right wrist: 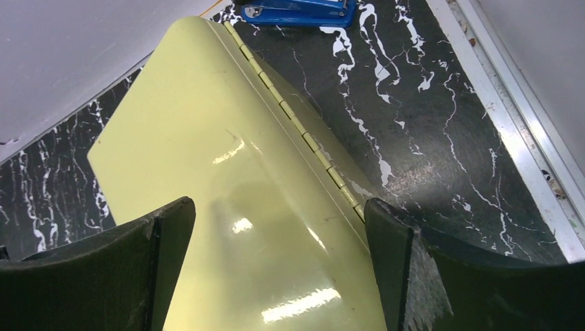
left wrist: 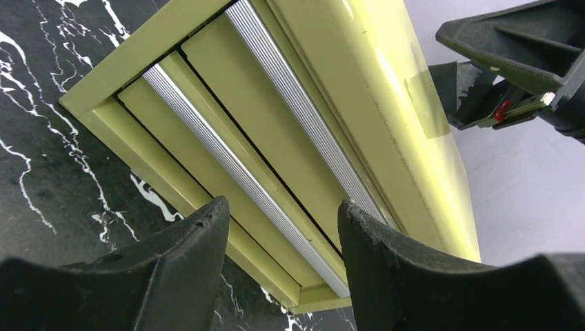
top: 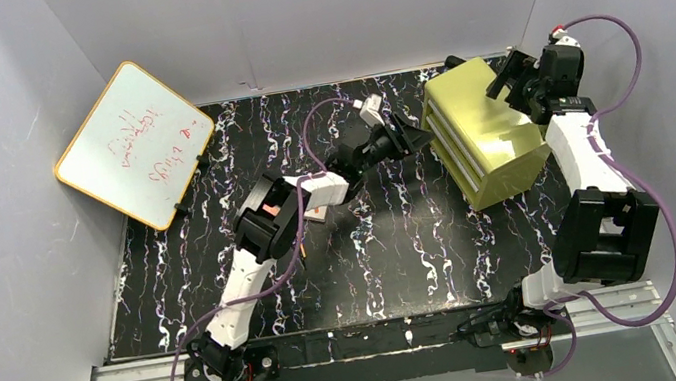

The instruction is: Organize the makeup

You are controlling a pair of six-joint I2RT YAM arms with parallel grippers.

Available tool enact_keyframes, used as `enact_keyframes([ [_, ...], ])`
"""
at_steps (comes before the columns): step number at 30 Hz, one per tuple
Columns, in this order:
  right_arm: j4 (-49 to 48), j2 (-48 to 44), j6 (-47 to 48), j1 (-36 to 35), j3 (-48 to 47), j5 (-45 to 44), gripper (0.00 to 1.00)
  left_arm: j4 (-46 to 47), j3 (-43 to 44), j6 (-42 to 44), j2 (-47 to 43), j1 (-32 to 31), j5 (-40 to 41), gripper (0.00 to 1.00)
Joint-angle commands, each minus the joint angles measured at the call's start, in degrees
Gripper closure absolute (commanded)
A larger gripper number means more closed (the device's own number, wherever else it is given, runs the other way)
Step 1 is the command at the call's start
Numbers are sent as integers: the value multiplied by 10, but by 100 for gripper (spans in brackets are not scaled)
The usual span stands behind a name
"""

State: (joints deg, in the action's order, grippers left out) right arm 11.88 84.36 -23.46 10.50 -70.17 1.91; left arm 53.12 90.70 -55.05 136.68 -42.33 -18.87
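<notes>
Count: one box [top: 487,133], two drawers [left wrist: 276,138], two ribbed silver strips [left wrist: 227,158], one whiteboard [top: 133,145], one stapler [right wrist: 296,9], two arms.

Makeup [top: 318,216]: only a small white and pink-orange patch shows. It lies on the desk [top: 404,251] near its centre, partly under the left forearm. Its shape cannot be told.

Box: yellow-green, glossy, at the far right corner. The left wrist view and the top view show the drawer fronts; both look shut, one strip on each. Only the right wrist view shows the hinge [right wrist: 303,131] along the box's back and the blue stapler just beyond it.

Left claw [top: 412,139]: partly open, empty, at the drawer fronts. Right claw [top: 511,76]: wide open, empty, over the box top.
</notes>
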Motion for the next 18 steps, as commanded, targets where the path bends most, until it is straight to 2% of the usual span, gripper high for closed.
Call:
enact_keyframes([
  [1,-30,-14,4,4,14,9,0,59,42,-22,23,-8,7,45],
  [4,-30,-17,9,5,17,6,0,78,73,-40,51,-13,2,52],
  [10,-24,-16,20,9,7,6,0,97,137,-57,101,-23,4,62],
  [18,-23,-15,24,8,5,9,0,117,194,-81,141,-28,9,71],
])
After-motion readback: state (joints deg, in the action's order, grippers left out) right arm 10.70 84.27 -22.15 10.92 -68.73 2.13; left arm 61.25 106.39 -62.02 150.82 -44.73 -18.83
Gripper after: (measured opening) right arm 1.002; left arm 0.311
